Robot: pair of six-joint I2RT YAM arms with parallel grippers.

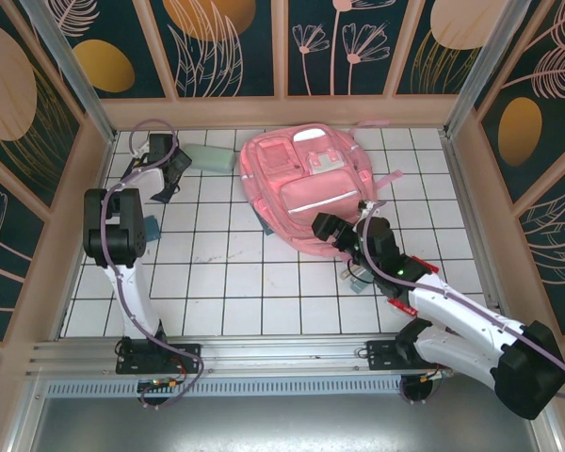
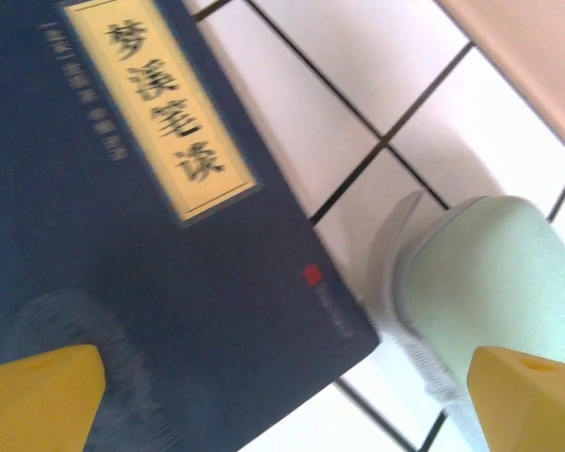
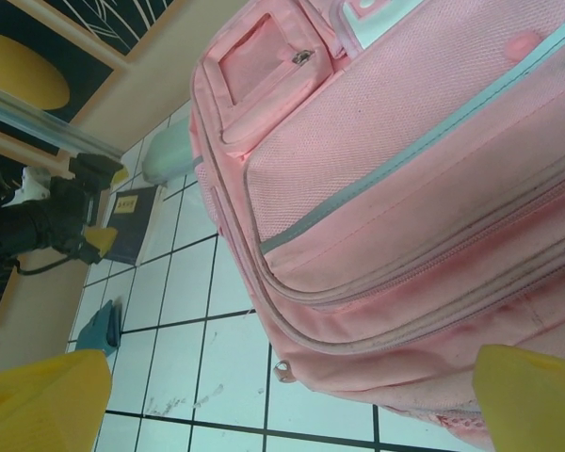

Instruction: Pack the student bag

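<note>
The student bag [image 1: 306, 184] is a big pink backpack lying flat at the back middle of the tiled floor, front pockets and pale stripe facing up. My right gripper [image 1: 325, 229] hovers open at its near edge; in the right wrist view the bag [image 3: 405, 188] lies just beyond the gripper [image 3: 287, 400], with a zip pull [image 3: 284, 370] at the bag's lower corner. My left gripper [image 1: 174, 171] is at the back left, open [image 2: 282, 405] above the corner of a dark blue book [image 2: 169, 235]. A mint-green pencil case [image 2: 490, 282] lies beside the book.
The pencil case [image 1: 212, 158] lies between the left gripper and the bag. A small teal item [image 1: 151, 228] rests on the tiles by the left arm. Another small object [image 1: 358, 278] sits under the right arm. Wooden walls [image 1: 282, 111] close in the floor.
</note>
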